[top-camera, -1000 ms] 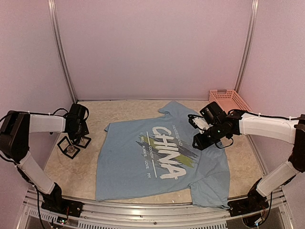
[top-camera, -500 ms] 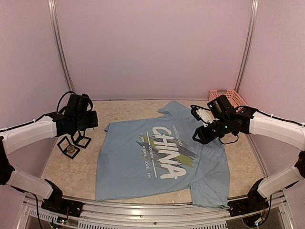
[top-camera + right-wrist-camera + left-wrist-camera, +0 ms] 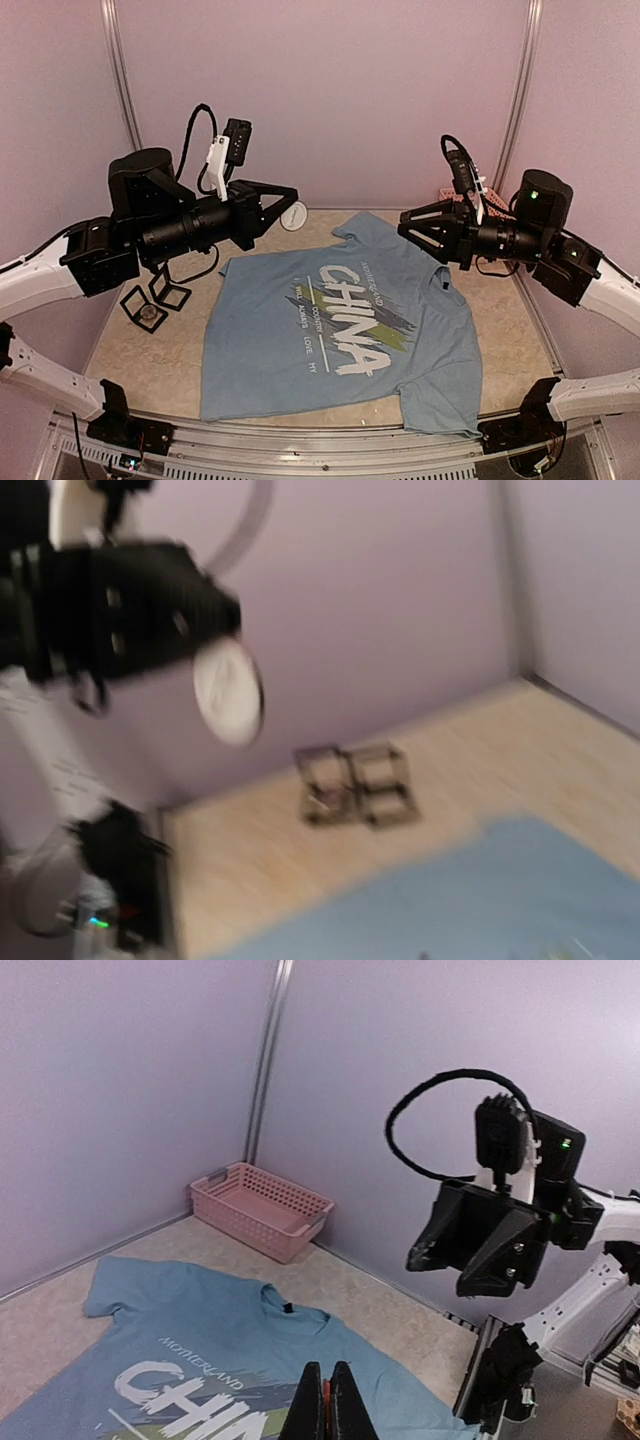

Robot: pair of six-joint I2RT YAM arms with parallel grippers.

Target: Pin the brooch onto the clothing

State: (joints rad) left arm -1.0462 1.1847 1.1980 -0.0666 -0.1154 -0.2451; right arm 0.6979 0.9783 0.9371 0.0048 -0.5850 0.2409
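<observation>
The light blue "CHINA" T-shirt (image 3: 340,320) lies flat in the middle of the table; it also shows in the left wrist view (image 3: 200,1340) and, blurred, in the right wrist view (image 3: 480,900). My left gripper (image 3: 290,200) is raised high over the table's back left and is shut on a white round brooch (image 3: 292,216), which the right wrist view shows as a white disc (image 3: 228,692). My right gripper (image 3: 403,228) is open and empty, raised above the shirt's collar, facing the left gripper (image 3: 327,1405). It shows in the left wrist view (image 3: 440,1272).
A small clear hinged box with a black frame (image 3: 150,305) lies open at the table's left; it also shows in the right wrist view (image 3: 355,785). A pink basket (image 3: 262,1210) stands in the back right corner. Purple walls enclose the table.
Both arms have lifted off the table. The left gripper rose from the box and swung right with the white brooch. The right gripper rose from the shirt's collar and turned towards the left.
</observation>
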